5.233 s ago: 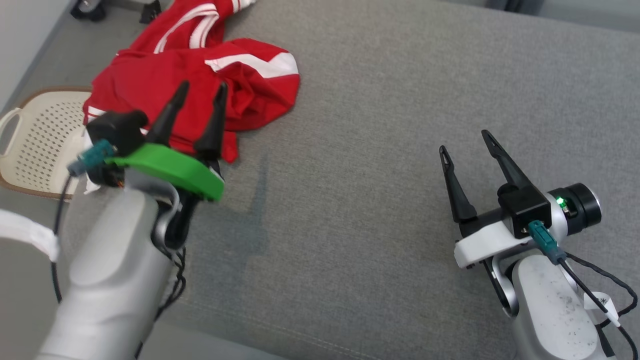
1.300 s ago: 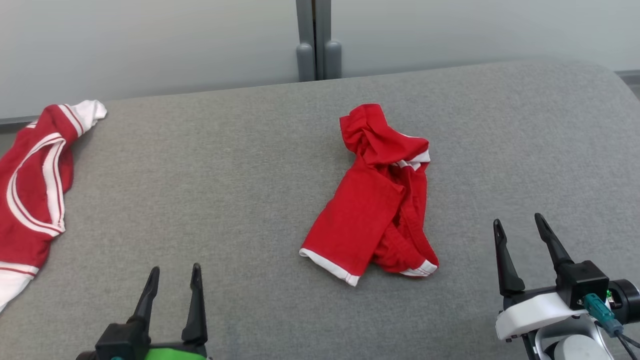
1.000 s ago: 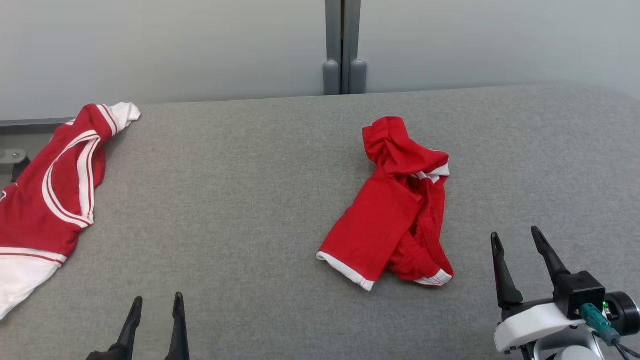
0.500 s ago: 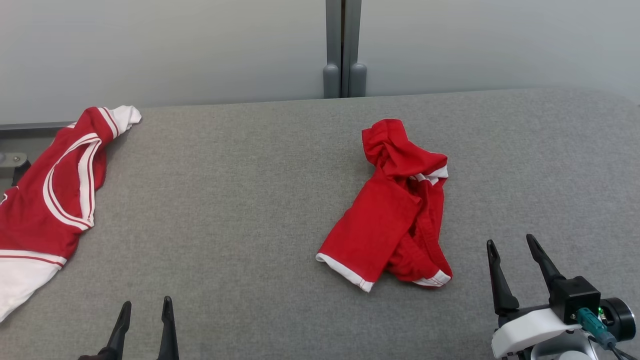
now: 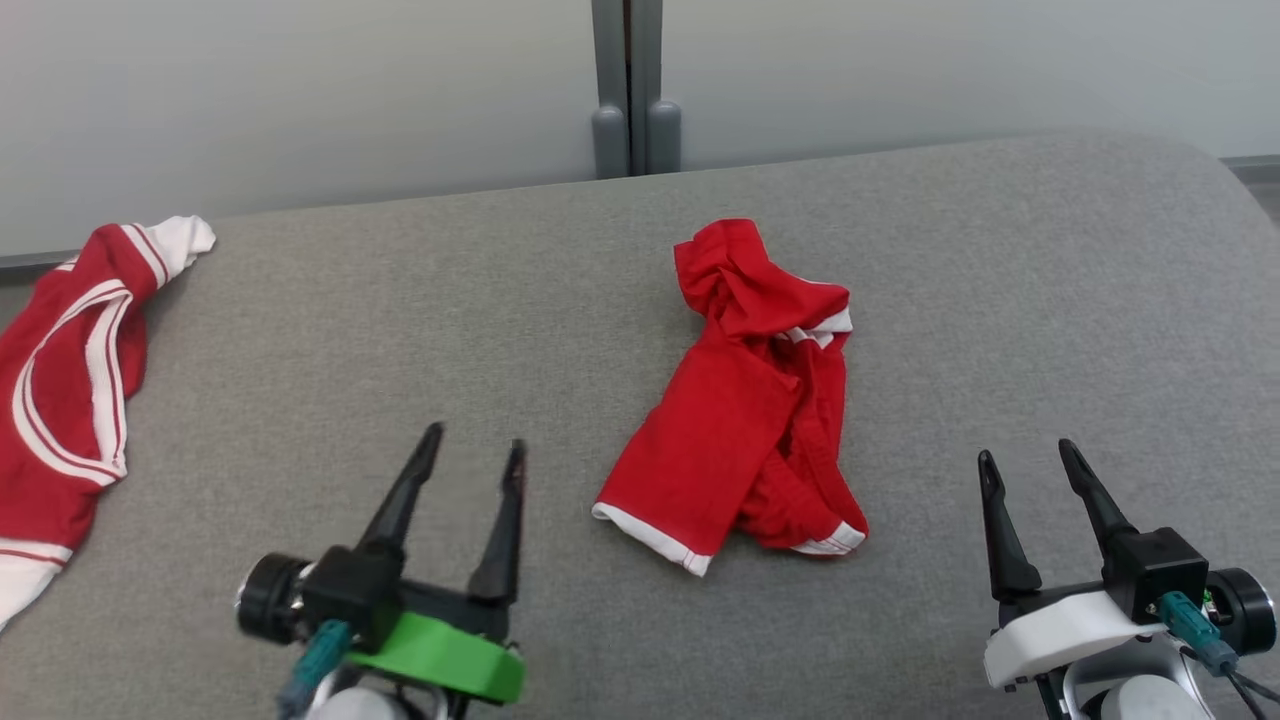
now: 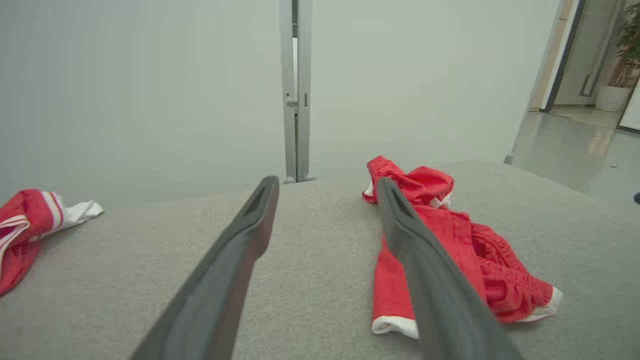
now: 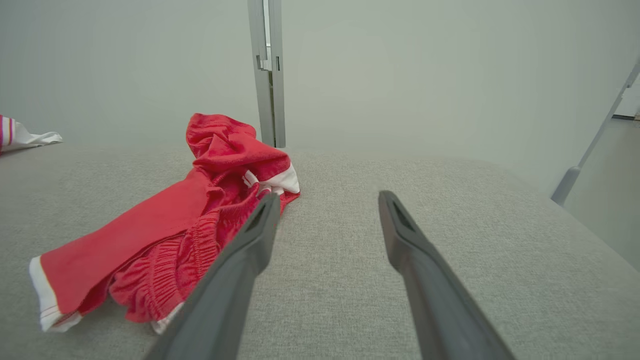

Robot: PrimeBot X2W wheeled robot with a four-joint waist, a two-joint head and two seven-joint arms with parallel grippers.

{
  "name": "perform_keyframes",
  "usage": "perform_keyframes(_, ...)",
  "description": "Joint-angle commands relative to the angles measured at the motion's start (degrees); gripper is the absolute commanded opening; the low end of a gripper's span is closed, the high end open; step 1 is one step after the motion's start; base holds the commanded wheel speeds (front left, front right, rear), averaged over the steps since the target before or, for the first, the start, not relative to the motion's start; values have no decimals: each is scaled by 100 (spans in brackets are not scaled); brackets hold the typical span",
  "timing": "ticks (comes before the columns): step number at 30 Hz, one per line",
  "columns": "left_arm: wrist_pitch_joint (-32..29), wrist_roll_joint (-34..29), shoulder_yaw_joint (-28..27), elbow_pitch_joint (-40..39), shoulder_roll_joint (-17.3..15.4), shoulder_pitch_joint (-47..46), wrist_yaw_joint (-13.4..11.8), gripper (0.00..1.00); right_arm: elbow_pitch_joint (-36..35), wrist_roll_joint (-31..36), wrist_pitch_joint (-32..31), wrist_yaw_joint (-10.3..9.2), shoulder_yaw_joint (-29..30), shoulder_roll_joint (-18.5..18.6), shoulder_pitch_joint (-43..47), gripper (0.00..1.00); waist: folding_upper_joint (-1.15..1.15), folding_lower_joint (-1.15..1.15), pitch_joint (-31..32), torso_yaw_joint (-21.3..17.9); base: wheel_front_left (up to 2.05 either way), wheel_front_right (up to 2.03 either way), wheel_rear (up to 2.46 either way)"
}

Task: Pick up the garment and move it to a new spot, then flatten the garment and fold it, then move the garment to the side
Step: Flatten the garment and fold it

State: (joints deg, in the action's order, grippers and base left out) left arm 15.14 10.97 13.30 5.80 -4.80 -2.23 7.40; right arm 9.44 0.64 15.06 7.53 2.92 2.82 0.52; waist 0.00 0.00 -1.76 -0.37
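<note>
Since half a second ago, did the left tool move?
Yes. The left tool went forward and to the right, closing most of its gap to the shorts, which lie where they were.

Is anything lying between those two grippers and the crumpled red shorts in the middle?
Nothing visible: just bare grey surface separates the left gripper and the right gripper from the shorts.

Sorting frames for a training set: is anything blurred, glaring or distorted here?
Head view: soft even light, no glare, middle garment sharp, faint shadow. Left wrist view: left fingers soft near the lens. Right wrist view: right fingers equally soft, garment weave crisp.
</note>
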Motion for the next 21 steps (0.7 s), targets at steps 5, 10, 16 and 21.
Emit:
perform_keyframes(5, -7, 197, 1528, 370, -238, -1071, 15, 100, -66, -78, 18, -8, -19, 11, -235, 100, 0, 0, -471, -720, 0, 0, 0)
perform_keyframes(10, -362, 488, 2760, 1035, -401, -2039, 14, 100, -81, -255, 17, -8, -73, 10, -372, 100, 0, 0, -742, -1345, 0, 0, 0)
perform_keyframes(16, -913, 863, 3773, 1667, -605, -2770, 4, 100, -92, -435, 18, -8, -10, 6, -389, 100, 0, 0, -908, -1943, 0, 0, 0)
perform_keyframes(21, -1244, 903, 4080, 2144, -642, -2991, 4, 100, -96, -586, 18, -8, 17, 8, -367, 100, 0, 0, -961, -2213, 0, 0, 0)
